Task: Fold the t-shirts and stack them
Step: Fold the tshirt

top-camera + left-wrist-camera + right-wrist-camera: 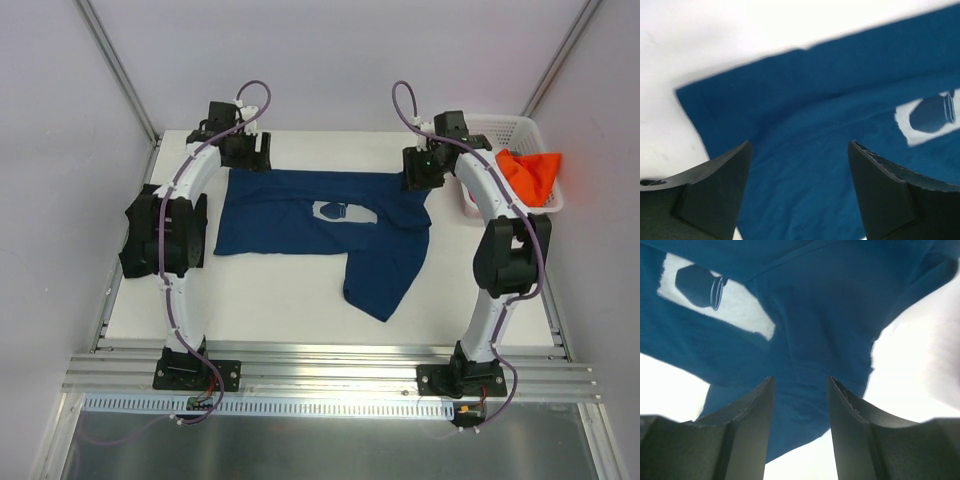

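A: What's around the navy blue cloth t-shirt point(300, 225)?
B: It lies on the white table point(270, 300), 1 flap trailing nearward. The right arm point(500, 205) hides part of the white plastic lattice basket point(515, 122) holding a bright orange shirt point(530, 172).
A: Grippers?
B: Fingers spread on the left gripper point(800, 150) and right gripper point(801, 382), over its far corners, gripping nothing.

In the overhead view the black left gripper point(248, 155) and black right gripper point(420, 172) cover the far corners of the flat navy blue cloth t-shirt point(290, 225). Its white chest print point(343, 212) is too small to read there. The right arm hides part of the white plastic lattice basket point(530, 130), and crumpled bright orange cloth point(530, 172) covers much of its inside. The left wrist view is blurred, and its right edge cuts the print.
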`<state>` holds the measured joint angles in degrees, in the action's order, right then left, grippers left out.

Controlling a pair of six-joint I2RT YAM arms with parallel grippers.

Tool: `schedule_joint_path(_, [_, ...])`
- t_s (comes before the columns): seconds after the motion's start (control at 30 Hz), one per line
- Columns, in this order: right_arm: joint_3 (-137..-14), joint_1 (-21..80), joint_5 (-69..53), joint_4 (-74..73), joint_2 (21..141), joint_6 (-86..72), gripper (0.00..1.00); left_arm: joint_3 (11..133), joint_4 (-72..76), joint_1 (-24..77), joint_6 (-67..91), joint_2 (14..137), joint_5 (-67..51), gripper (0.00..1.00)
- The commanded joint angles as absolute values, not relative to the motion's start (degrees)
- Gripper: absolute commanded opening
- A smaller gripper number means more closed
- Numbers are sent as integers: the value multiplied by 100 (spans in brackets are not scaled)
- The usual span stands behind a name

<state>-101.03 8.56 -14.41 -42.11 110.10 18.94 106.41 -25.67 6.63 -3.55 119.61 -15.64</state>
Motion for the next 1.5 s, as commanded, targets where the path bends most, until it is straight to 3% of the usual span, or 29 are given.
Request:
schedule_joint_path(0.0, [-10248, 852, -2055, -4578, 11057, 1661, 49, 10426, -3189, 861, -202, 11648, -1775, 79])
schedule_joint_path(0.03, [-10213, 853, -2318, -4788, 11031, 1635, 49, 10076, -3234, 896, -98, 11498, -1697, 82])
schedule_joint_path(0.23, [-9134, 852, -2619, -5098, 10416, 1494, 44, 9151, -3637, 1020, -26, 10618, -1521, 84])
schedule_joint_path(0.4, [-8307, 993, -3074, -5431, 9581, 1880, 43, 8438, -3981, 941, -211, 9985, -1213, 75])
schedule_joint_path(0.8, [-6250, 1705, -4377, -5871, 8148, 1503, 48, 7436, -4904, 378, -9, 9325, -1098, 72])
schedule_joint_path(1.03, [-5275, 2766, -3271, -4915, 7717, 1187, 43, 7172, -4624, 194, 219, 9597, -1195, 67])
schedule_joint_path(1.13, [-5116, 3040, -3365, -4694, 7857, 1055, 41, 7277, -4527, 80, 237, 9782, -1222, 65])
schedule_joint_path(1.47, [-5132, 3234, -2971, -4535, 8112, 1265, 37, 7866, -4421, -272, 237, 10344, -976, 65])
